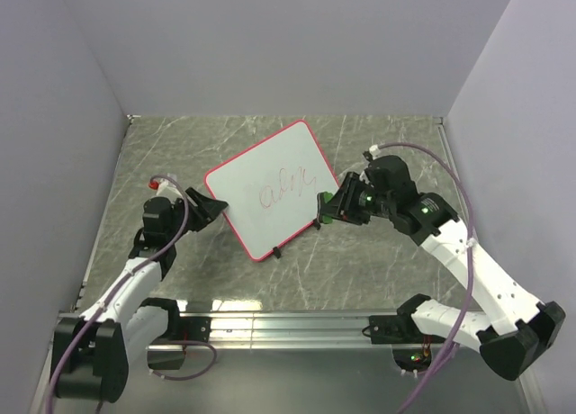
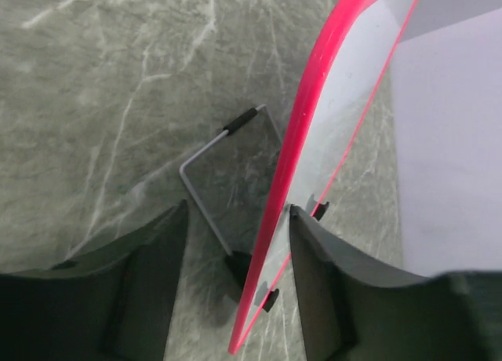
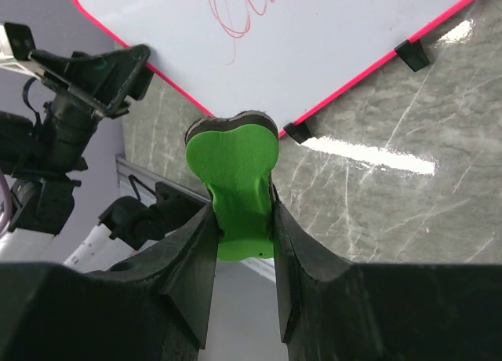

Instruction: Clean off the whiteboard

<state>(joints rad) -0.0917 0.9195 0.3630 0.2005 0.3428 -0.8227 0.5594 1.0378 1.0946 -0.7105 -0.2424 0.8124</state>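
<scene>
white arms [image 1: 486, 283], black joints [image 1: 423, 211], purple cables [image 1: 423, 148].

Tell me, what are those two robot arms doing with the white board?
They are getting ready to wipe it. The whiteboard stands propped at a tilt on the table, with red scribbles on it. The left gripper is open around the board's left edge, one finger on each side. The right gripper pinches a green eraser and holds it close to the board's right edge. The scribbles do not look wiped yet.
</scene>
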